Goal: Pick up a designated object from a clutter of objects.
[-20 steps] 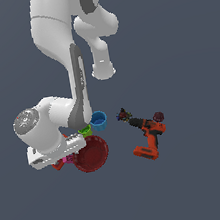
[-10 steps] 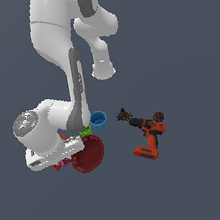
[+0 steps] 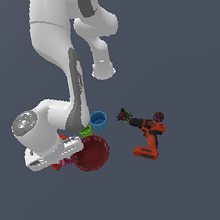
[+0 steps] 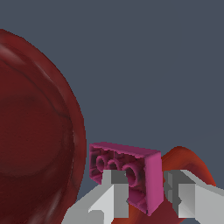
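The designated object (image 4: 127,168) is a small magenta-pink hollow block lying beside the dark red bowl (image 4: 35,131). In the exterior view only a sliver of the pink piece (image 3: 68,161) shows under the white hand, left of the bowl (image 3: 91,153). My gripper (image 4: 146,177) is low over it and open. One finger (image 4: 116,192) crosses the piece's hollow face. The other finger (image 4: 183,197) stands just off its end with a thin gap. In the exterior view the fingertips are hidden by the hand.
A red-orange bottle (image 4: 188,162) lies right behind the pink piece. A green cup (image 3: 85,131) and a blue cup (image 3: 98,120) stand behind the bowl. An orange-and-black drill (image 3: 147,136) lies at the exterior view's right.
The hand has sunk slightly lower and shifted a little toward the exterior view's left, beside the bowl. The bowl has moved slightly to the right.
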